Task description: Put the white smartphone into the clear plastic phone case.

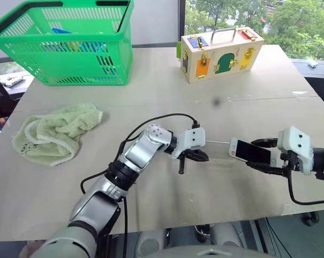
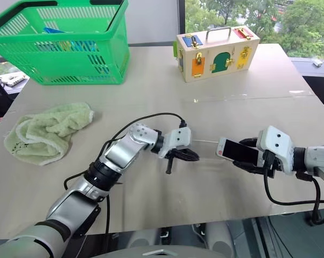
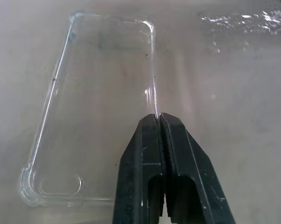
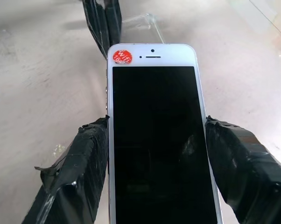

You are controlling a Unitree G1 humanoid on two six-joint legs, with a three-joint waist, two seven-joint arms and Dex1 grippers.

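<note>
My left gripper (image 3: 159, 117) is shut on one long rim of the clear plastic phone case (image 3: 84, 93), pinching the thin edge between both fingertips. The case lies roughly level, open side up, low over the table; I cannot tell if it touches. In the head views the left gripper (image 1: 204, 156) sits at the table's middle front, pointing right. Just to its right, the white smartphone (image 1: 251, 151) hangs screen up, with my right gripper (image 1: 261, 155) shut across its long sides. In the right wrist view the smartphone (image 4: 154, 140) has a red sticker by its earpiece, which points toward the case (image 4: 143, 21).
A green towel (image 1: 57, 131) lies crumpled at the left. A green plastic basket (image 1: 76, 62) stands at the back left, and a wooden lock box (image 1: 221, 54) at the back middle. The table's front edge (image 1: 205, 220) runs well below both grippers.
</note>
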